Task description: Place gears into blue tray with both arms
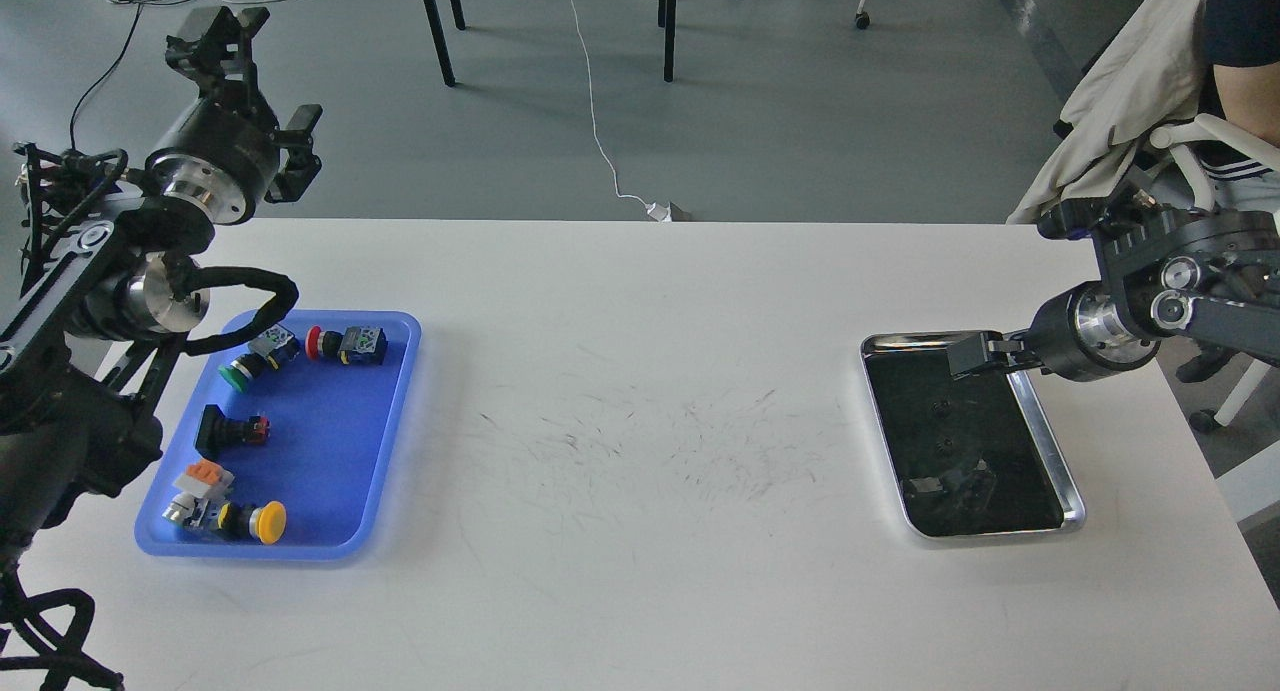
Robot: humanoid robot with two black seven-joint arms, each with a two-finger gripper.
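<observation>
Two tiny black gears [940,407] [944,447] lie apart on the dark bottom of the steel tray [1062,461] at the right. My right gripper [975,355] hangs over that tray's far end, just above and right of the nearer-to-it gear; it is seen side-on as one dark block, so its fingers cannot be told apart. The blue tray [330,451] sits at the left and holds several push-button switches, with no gear visible in it. My left gripper [215,33] is raised beyond the table's far left corner, well above the blue tray, fingers apart and empty.
Push-button switches with green [236,375], red [316,342] and yellow [270,521] caps lie in the blue tray. The white table [640,421] is scuffed in the middle. A chair with a jacket and a seated person [1235,61] are at the far right.
</observation>
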